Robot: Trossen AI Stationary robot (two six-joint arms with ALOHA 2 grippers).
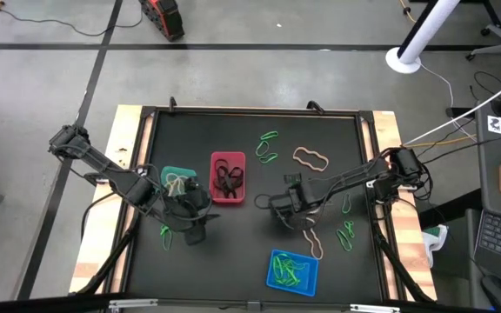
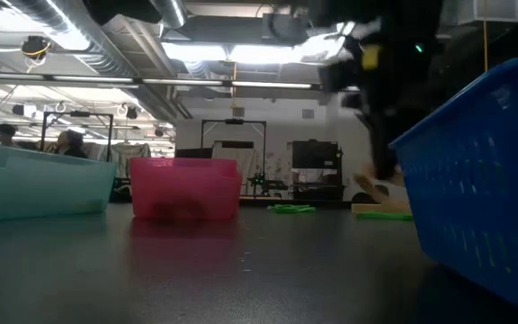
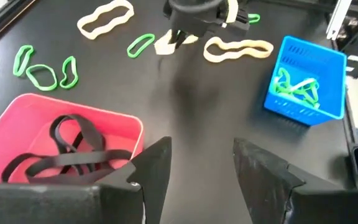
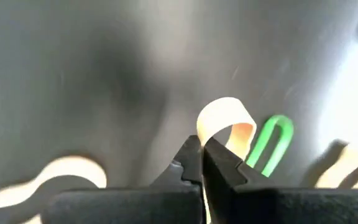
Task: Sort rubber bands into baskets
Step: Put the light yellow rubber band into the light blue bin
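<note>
My right gripper [image 4: 202, 155] is shut on a tan rubber band [image 4: 225, 118] over the middle of the black mat [image 1: 250, 252]; it also shows in the high view [image 1: 278, 209]. My left gripper [image 3: 201, 168] is open and empty, in the high view [image 1: 200, 210] near the red basket [image 1: 228, 176], which holds black bands [image 3: 73, 146]. The teal basket [image 1: 177, 178] holds tan bands. The blue basket [image 1: 292, 271] holds green bands [image 3: 297, 87]. Loose tan bands [image 1: 311, 158] and green bands [image 1: 268, 139] lie flat on the mat. My right gripper pinches the tan band between its two fingertips [image 4: 188, 158]. A short curl of the band [image 4: 229, 111] arcs out past the tips. In the left wrist view the band [image 3: 166, 43] hangs just below the gripper; whether it still touches the mat, I cannot tell.
More loose bands lie around the right gripper: a tan one [image 1: 313, 242], green ones [image 1: 346, 233] at the right and one [image 1: 165, 233] at the left. The mat has a raised frame [image 1: 250, 111] with wooden table edges [image 1: 103, 226] beyond it.
</note>
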